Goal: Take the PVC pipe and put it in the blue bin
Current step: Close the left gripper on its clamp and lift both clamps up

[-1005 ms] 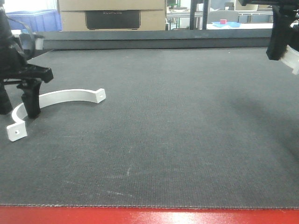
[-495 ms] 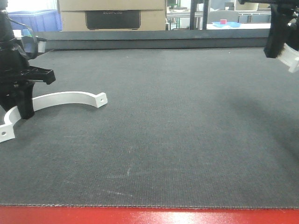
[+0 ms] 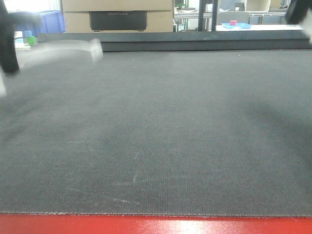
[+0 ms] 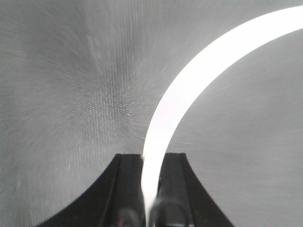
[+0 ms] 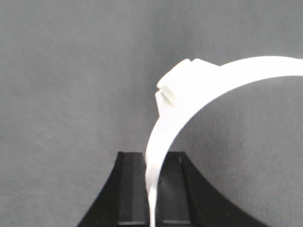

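Observation:
My left gripper (image 4: 150, 158) is shut on the PVC pipe (image 4: 189, 90), a white curved band that rises from between the black fingers. In the front view the pipe (image 3: 58, 51) is a blurred white arc held in the air at the far left, beside the blurred dark left gripper (image 3: 9, 61). My right gripper (image 5: 154, 156) is shut on a second white curved clamp (image 5: 189, 94) with a stepped end. In the front view the right gripper (image 3: 298, 10) is only a blur at the top right corner. A blue bin (image 3: 46, 19) stands beyond the table at the back left.
A dark grey mat (image 3: 161, 136) covers the table, with a red front edge (image 3: 156, 225). A cardboard box (image 3: 117, 14) and shelving stand behind the back edge. A small blue tray (image 3: 236, 25) lies at the far back right.
My left gripper has lifted the PVC pipe off the mat and carries it upward, blurred by motion. My right gripper has risen almost out of the top right corner.

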Controlling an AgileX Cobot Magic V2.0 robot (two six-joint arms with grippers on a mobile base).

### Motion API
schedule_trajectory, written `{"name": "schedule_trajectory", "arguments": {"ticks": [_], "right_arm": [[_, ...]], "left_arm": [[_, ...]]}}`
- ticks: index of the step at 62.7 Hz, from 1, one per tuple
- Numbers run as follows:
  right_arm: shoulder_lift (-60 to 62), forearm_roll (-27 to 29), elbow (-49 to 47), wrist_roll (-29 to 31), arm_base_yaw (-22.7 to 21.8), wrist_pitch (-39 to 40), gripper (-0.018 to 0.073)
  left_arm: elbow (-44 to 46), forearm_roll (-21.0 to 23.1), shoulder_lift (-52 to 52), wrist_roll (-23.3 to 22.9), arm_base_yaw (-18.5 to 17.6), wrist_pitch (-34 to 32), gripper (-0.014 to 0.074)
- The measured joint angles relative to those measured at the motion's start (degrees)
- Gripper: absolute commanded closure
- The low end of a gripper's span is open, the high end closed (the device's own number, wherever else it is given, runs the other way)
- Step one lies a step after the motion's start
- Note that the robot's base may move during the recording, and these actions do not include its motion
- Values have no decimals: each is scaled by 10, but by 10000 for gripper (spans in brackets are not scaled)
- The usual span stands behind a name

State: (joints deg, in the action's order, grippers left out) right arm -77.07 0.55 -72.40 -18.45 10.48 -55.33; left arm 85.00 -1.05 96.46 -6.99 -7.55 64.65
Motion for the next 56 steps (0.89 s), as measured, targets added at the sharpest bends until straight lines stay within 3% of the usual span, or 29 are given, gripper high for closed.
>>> {"name": "schedule_trajectory", "arguments": {"ticks": [13, 24, 41, 56], "right_arm": [[66, -1, 8, 28, 0, 55, 728], [125, -5, 60, 66, 0, 145, 728], [244, -23, 197, 74, 0, 268, 728], [356, -39, 267, 75, 0, 318, 728]], "left_arm": [[0, 0, -105, -31, -18, -37, 707], [-32, 2, -192, -35, -34, -125, 707], [-203, 2, -347, -35, -38, -311, 707], [-357, 2, -503, -37, -38, -420, 707]]}}
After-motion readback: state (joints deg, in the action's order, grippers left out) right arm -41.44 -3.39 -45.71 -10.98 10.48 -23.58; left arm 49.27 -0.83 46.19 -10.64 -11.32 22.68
